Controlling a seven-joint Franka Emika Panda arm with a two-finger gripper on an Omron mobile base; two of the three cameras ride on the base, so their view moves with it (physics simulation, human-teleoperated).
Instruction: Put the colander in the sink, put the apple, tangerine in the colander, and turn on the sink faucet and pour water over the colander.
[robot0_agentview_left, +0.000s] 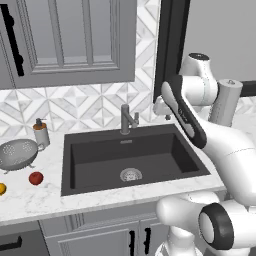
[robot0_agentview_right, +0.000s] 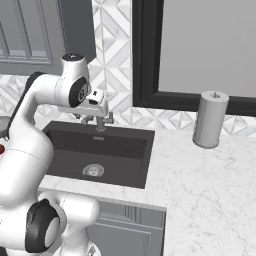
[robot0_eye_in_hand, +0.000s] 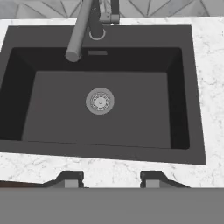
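Far to my left on the counter (robot0_agentview_left: 30, 197), the tangerine (robot0_agentview_left: 2, 188) sits at the edge, then the colander (robot0_agentview_left: 18, 153) with the apple (robot0_agentview_left: 36, 178) just in front. The sink (robot0_agentview_left: 90, 160) under me holds nothing. My gripper (robot0_eye_in_hand: 111, 180), fingers apart and empty, hangs above the basin, so the colander lies well off to my left.
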